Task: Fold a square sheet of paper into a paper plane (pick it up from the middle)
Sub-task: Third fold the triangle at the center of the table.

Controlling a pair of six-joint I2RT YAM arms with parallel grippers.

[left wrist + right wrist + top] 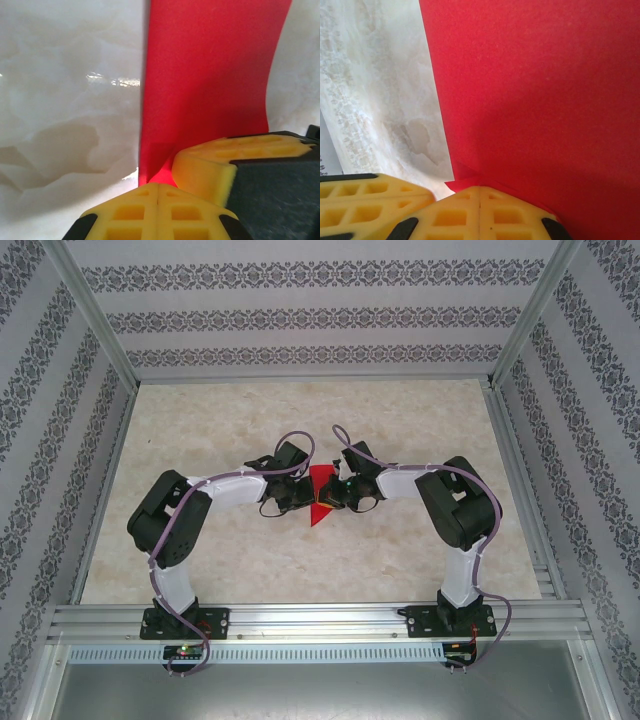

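Note:
The red paper is held just above the middle of the table, folded into a narrow shape that tapers toward the near side. Both grippers meet at it. My left gripper comes in from the left; in its wrist view its yellow fingertips are pressed together with the red paper rising straight out of them. My right gripper comes in from the right, and its gripper is shut on a creased corner of the red paper. Each wrist view catches the other gripper's yellow finger close beside its own.
The pale marble-pattern tabletop lies open all round the arms. Patterned walls and aluminium frame posts enclose it at the back and sides. A metal rail carries the arm bases along the near edge.

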